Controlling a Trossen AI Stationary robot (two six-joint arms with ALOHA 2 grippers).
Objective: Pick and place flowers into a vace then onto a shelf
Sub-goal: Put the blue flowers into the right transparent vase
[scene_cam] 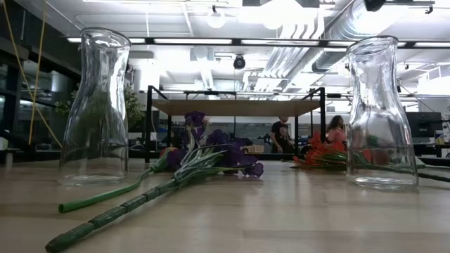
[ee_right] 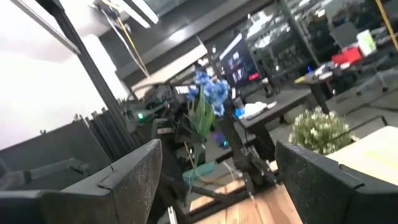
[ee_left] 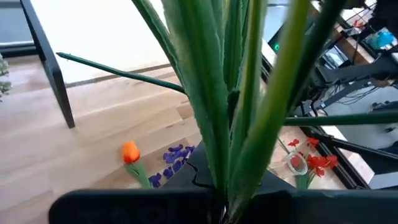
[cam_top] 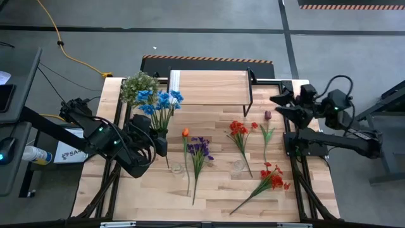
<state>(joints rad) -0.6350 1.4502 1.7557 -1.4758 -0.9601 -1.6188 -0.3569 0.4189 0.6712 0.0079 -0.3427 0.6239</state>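
Blue flowers (cam_top: 159, 101) stand clamped by their green stems in the left gripper (cam_top: 156, 140), lifted over the table's (cam_top: 215, 196) left half just in front of the shelf (cam_top: 210, 87), whose plank top spans the far edge with open wood before it. Along the right edge the right gripper (cam_top: 279, 104) moves with fingers (ee_right: 134, 180) spread wide and nothing between them, near the shelf's right end. The low view shows two clear glass vases (scene_cam: 95, 105) upright, the purple flowers (scene_cam: 218, 156) lying between them, while the high view shows the orange tulip (cam_top: 185, 132) and red flowers (cam_top: 239, 129) lying flat mid-table.
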